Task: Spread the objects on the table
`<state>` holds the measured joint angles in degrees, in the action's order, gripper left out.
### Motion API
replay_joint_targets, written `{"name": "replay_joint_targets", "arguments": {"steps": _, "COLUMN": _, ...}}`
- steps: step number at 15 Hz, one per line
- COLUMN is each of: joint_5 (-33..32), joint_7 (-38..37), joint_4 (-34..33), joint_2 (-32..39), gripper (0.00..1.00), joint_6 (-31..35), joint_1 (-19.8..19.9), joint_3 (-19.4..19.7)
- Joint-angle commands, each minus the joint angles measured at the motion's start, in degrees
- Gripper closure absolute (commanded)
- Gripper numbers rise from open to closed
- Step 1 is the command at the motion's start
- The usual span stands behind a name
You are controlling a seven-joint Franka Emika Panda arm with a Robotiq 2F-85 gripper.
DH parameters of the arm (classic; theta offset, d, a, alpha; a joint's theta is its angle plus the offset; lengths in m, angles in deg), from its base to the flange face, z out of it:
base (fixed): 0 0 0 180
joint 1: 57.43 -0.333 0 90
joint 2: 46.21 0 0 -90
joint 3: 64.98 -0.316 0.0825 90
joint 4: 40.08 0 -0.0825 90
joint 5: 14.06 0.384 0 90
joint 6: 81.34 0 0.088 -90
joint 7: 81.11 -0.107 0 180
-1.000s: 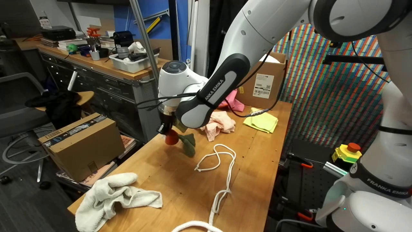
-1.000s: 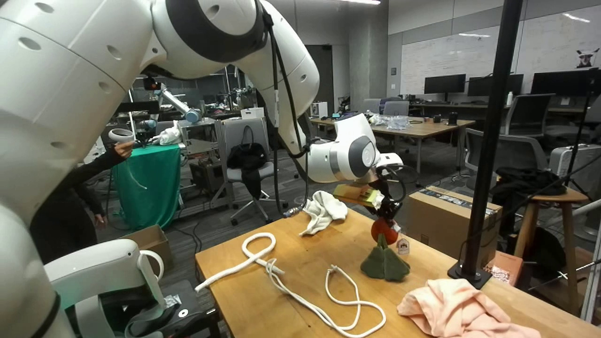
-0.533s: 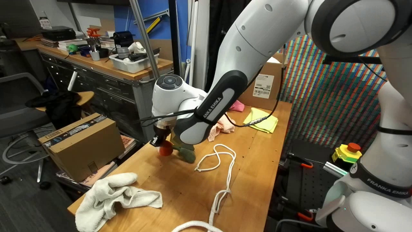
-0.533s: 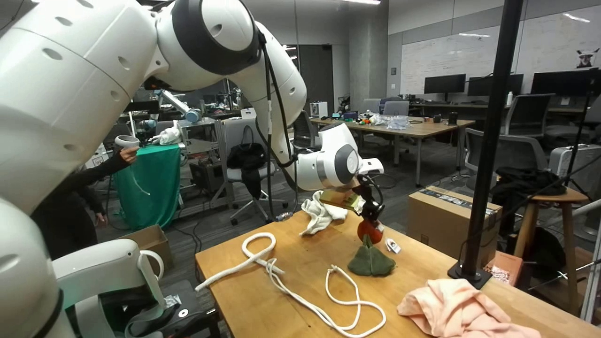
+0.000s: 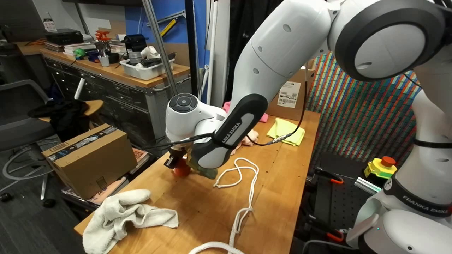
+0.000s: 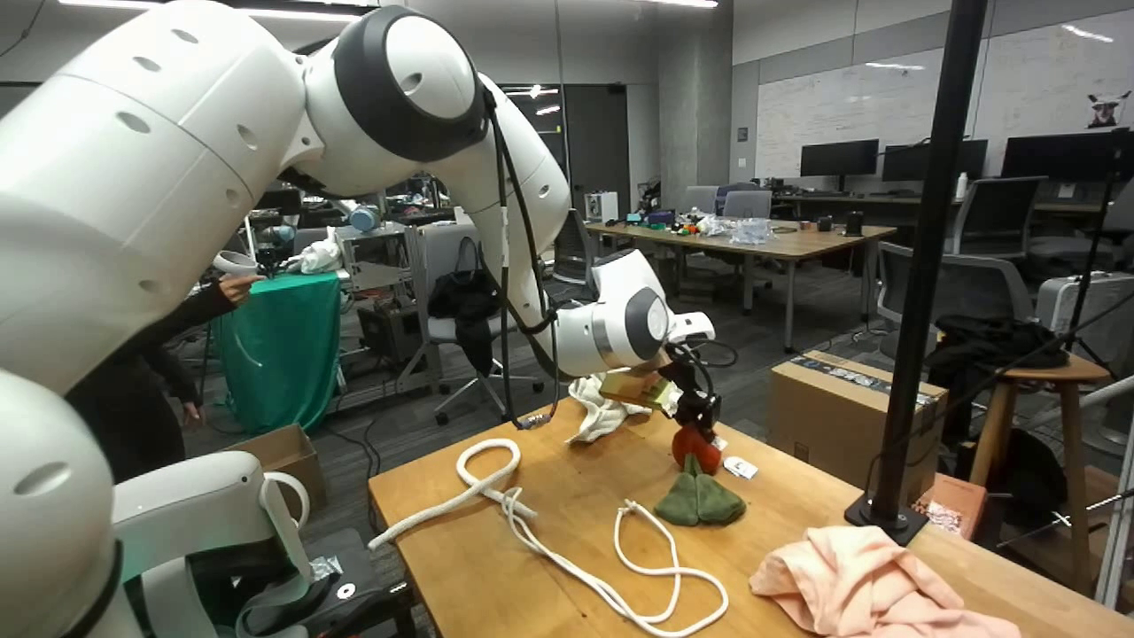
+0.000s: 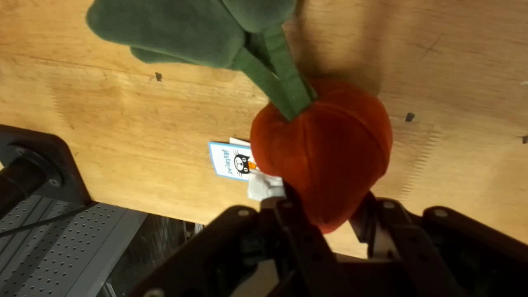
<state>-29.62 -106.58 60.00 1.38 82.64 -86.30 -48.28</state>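
The pincer point(image 7: 328, 199) straddles a red ball point(image 7: 313, 144) on or just above the surface point(image 7: 136, 103); whether it pinches cannot be told. The wrist view cuts off the green leaves point(image 7: 173, 29); in an exterior view the arm point(image 5: 268, 53) partly hides peach cloth point(image 5: 253, 134).

black pole point(image 6: 927, 257): i see it upright in an exterior view
taped box point(image 6: 833, 412): partly behind the pole
wooden stool point(image 6: 1076, 369): right of the pole
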Motion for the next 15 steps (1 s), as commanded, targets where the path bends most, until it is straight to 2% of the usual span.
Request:
{"name": "replay_joint_targets", "arguments": {"steps": 1, "joint_5": -0.43, "joint_7": 0.99, "joint_4": 0.20, "joint_2": -0.25, "gripper": 0.34, "joint_6": -1.14, "joint_1": -1.18, "joint_3": 0.96}}
{"name": "replay_joint_targets", "arguments": {"steps": 6, "joint_5": -0.72, "joint_7": 5.48, "joint_4": 3.98, "joint_2": -4.03, "gripper": 0.00, "joint_6": -1.56, "joint_1": 0.24, "joint_3": -1.37}}
{"name": "replay_joint_targets", "arguments": {"steps": 12, "joint_5": -3.50, "joint_7": 8.53, "joint_4": 11.79, "joint_2": -11.35, "gripper": 0.00, "joint_6": -4.01, "joint_1": -0.48, "joint_3": -1.53}}
{"name": "replay_joint_targets", "arguments": {"steps": 15, "joint_5": -5.09, "joint_7": 9.77, "joint_4": 15.59, "joint_2": -15.16, "gripper": 0.00, "joint_6": -6.78, "joint_1": 1.09, "joint_3": -3.26}}
